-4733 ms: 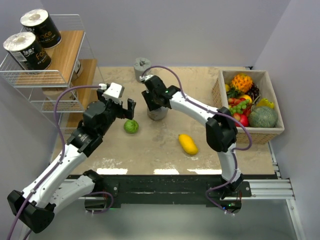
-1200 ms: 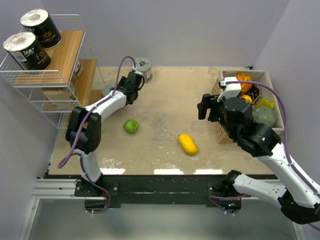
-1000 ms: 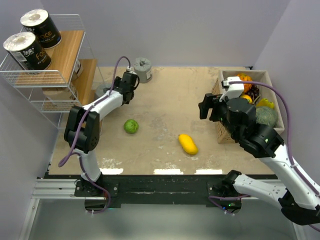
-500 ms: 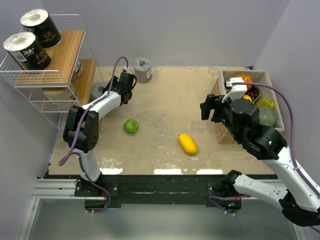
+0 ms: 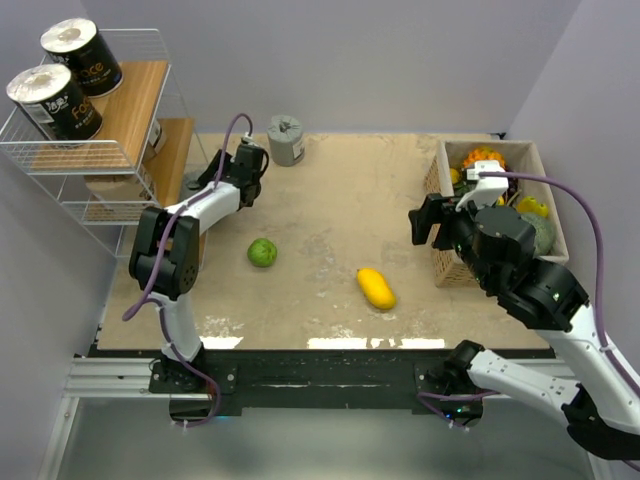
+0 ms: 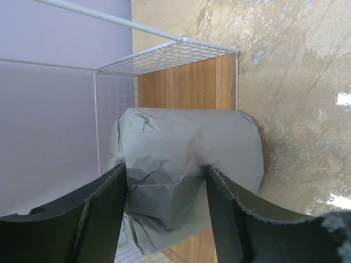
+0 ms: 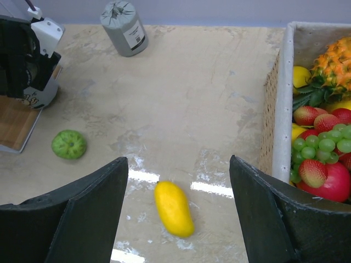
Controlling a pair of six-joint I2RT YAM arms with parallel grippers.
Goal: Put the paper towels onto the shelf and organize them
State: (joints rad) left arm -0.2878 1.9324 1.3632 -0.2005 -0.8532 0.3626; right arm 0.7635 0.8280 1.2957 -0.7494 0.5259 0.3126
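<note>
Left arm (image 5: 205, 203) has swung its grey roll (image 6: 186, 142) to the shelf (image 5: 130, 105) bottom board, left jaws opening around it; right jaws gape empty. Two black rolls (image 5: 55, 100) up top, another grey roll (image 5: 286, 139) left on the worktop (image 5: 340, 200)

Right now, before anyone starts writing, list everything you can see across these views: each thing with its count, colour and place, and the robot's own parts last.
black rolls: two, black printed wrap, top tier of the shelf
standing grey roll: one, grey, upright at the table's far edge
other grey roll: one, grey, over the shelf's low board
shelf: one, white wire with wooden boards, far left
green fruit: one, green, table, left of centre
yellow fruit: one, yellow, table, near centre
fruit box: one, tan, right side
table: one, beige
left gripper: black, opening around other grey roll
right gripper: black, open, above the table
</note>
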